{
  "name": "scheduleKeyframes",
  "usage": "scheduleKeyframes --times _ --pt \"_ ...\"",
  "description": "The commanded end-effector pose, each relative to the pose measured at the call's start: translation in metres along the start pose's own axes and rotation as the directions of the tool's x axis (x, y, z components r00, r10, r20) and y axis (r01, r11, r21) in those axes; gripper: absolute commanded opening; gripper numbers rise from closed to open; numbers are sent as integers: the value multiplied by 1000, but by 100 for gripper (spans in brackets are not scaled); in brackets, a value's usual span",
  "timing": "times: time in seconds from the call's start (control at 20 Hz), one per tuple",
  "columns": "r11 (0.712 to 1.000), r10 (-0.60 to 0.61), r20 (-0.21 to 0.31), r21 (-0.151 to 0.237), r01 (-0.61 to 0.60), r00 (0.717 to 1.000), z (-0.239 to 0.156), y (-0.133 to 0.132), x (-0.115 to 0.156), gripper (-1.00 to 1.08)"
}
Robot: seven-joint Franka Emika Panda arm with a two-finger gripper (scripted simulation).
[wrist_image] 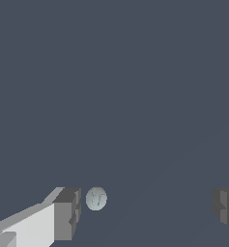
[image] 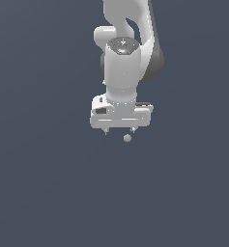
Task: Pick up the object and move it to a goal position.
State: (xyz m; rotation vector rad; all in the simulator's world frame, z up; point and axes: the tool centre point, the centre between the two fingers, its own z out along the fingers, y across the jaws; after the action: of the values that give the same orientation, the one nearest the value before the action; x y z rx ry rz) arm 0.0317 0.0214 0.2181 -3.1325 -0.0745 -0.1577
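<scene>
Fingers [wrist_image: 65, 212] spread wide, the object [wrist_image: 96, 198] just beside one, plain grey ground around.

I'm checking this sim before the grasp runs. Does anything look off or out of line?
Nothing is damaged. One thing stands out: the sphere is not centred in the open gripper. In the wrist view it sits close beside one finger, with a narrow gap, far from the other finger.
</scene>
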Motion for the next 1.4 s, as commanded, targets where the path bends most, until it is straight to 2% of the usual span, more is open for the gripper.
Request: scheduleKeyframes --times 0.0,0.4,0.85,1.1,1.35 --pt "1000 0 0 0 0 1000 0 0 0 100" --pt "999 46 1 14 -46 999 10 6 0 100" --pt "999 44 4 13 -44 999 15 4 -3 100" --pt "1000 28 19 10 -28 999 36 -6 -16 100" --pt "1000 0 46 7 0 999 72 -23 -41 100"
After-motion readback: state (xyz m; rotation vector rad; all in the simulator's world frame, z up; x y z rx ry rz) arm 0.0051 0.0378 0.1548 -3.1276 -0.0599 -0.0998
